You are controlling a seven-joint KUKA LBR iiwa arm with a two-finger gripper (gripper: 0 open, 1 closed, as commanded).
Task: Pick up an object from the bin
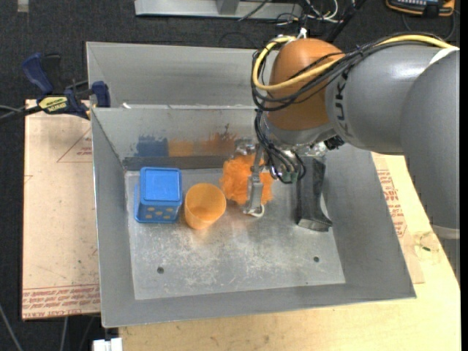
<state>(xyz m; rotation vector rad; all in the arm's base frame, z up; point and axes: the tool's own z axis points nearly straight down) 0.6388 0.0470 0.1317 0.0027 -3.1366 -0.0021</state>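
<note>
Tool (284, 207) with fingers (253, 190) wide apart, one against the crumpled orange lump (235, 181).

Leaned in from the right on a thick grey arm (395, 101), bent down at the orange-capped wrist (303, 79), held the hand (284, 214) low with both fingers (254, 196) spread wide apart

Fingers (312, 205) spread wide in grey bin (234, 263), crumpled orange lump (235, 181) against one, orange cup (205, 205), blue cube (159, 190) alongside.
</note>
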